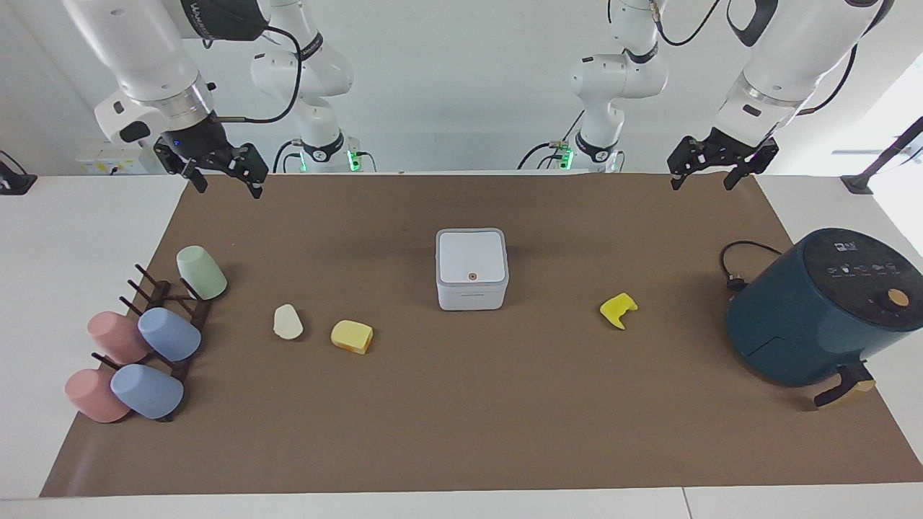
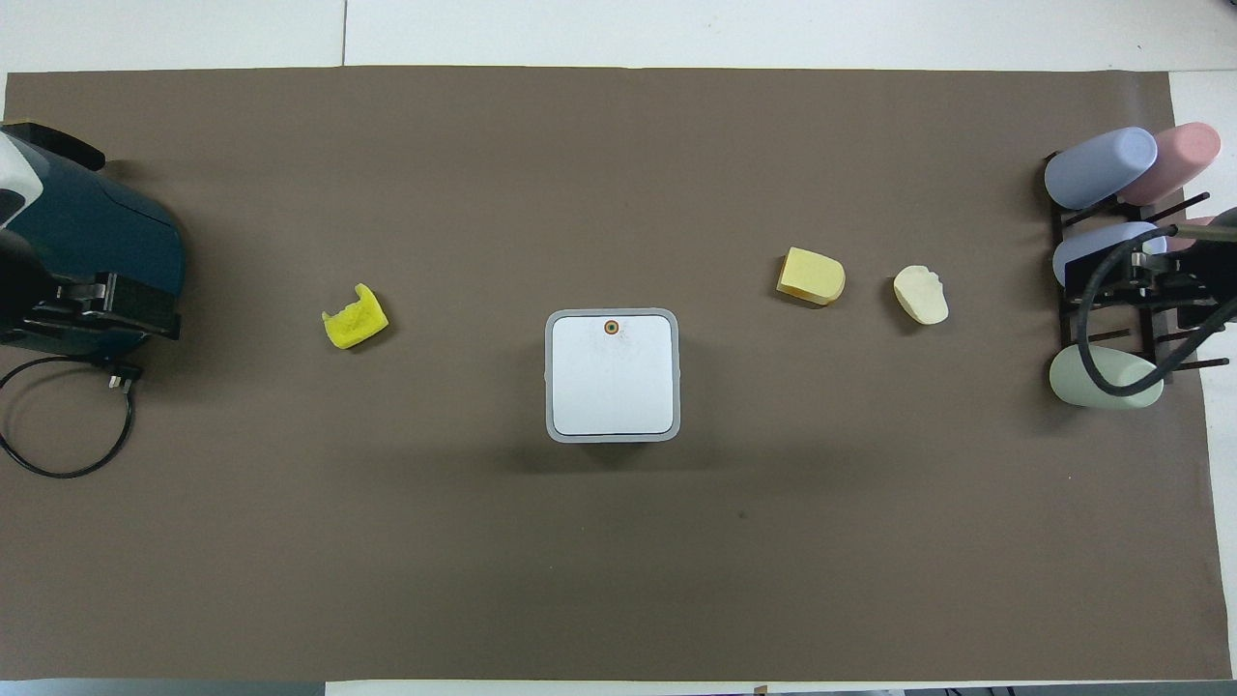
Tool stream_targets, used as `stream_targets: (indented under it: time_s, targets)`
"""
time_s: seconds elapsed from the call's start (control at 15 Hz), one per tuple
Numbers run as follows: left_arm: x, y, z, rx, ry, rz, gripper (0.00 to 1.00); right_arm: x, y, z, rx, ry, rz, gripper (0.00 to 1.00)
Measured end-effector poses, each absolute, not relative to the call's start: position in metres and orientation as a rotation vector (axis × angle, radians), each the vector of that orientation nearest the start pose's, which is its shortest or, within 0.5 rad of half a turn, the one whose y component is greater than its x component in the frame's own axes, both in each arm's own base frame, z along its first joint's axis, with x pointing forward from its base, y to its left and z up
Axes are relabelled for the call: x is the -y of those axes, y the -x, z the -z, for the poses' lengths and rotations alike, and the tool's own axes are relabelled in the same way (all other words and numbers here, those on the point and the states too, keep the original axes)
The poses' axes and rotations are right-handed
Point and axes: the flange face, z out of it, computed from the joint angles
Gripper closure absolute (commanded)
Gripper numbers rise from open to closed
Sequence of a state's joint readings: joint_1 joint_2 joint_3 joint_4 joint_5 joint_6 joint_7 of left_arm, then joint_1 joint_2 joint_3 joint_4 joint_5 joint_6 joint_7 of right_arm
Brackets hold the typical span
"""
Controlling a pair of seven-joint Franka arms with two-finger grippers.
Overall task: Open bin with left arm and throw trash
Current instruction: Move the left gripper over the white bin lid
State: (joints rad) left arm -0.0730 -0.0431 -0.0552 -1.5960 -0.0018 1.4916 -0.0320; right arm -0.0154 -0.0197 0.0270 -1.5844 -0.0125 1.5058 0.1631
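The bin [image 1: 472,268] [image 2: 612,375] is a small white cube in the middle of the brown mat, with its lid shut flat. A cream-white lump of trash [image 1: 288,321] [image 2: 920,294] and a pale yellow-orange block [image 1: 352,336] [image 2: 810,275] lie toward the right arm's end, slightly farther from the robots than the bin. A bright yellow bent piece [image 1: 619,310] [image 2: 355,317] lies toward the left arm's end. My left gripper [image 1: 703,180] hangs open and empty high above the mat toward the left arm's end. My right gripper [image 1: 229,186] hangs open and empty high above the mat toward the right arm's end.
A teal air fryer [image 1: 815,306] [image 2: 87,232] stands at the left arm's end, its black cord [image 1: 735,267] [image 2: 58,425] looped beside it. A dark rack [image 1: 173,310] with several pastel cups [image 1: 169,334] [image 2: 1097,166] stands at the right arm's end.
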Motion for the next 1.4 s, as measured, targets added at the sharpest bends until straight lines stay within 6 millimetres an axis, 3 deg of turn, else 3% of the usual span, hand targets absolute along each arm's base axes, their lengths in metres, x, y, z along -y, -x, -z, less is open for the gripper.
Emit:
stream_targets:
  time_s: [0.73, 0.93, 1.0, 1.13, 1.2, 1.4]
  targets:
    - [0.069, -0.529, -0.63, -0.13, 3.132, -0.088, 0.0, -0.005, -0.541, -0.621, -0.24, 3.15, -0.098, 0.0]
    - [0.078, -0.529, -0.631, -0.083, 3.135, -0.064, 0.04, -0.005, -0.541, -0.621, -0.24, 3.15, -0.1, 0.0]
    - [0.088, -0.529, -0.631, -0.092, 3.136, -0.055, 0.17, -0.005, -0.541, -0.62, -0.24, 3.15, -0.104, 0.0]
    - [0.123, -0.527, -0.625, -0.081, 3.148, -0.045, 0.85, -0.005, -0.541, -0.618, -0.239, 3.15, -0.109, 0.0]
    - [0.146, -0.527, -0.618, -0.058, 3.163, -0.045, 1.0, -0.005, -0.541, -0.618, -0.239, 3.15, -0.11, 0.0]
    - [0.223, -0.528, -0.589, 0.022, 3.204, -0.045, 1.0, -0.005, -0.54, -0.616, -0.239, 3.15, -0.116, 0.0]
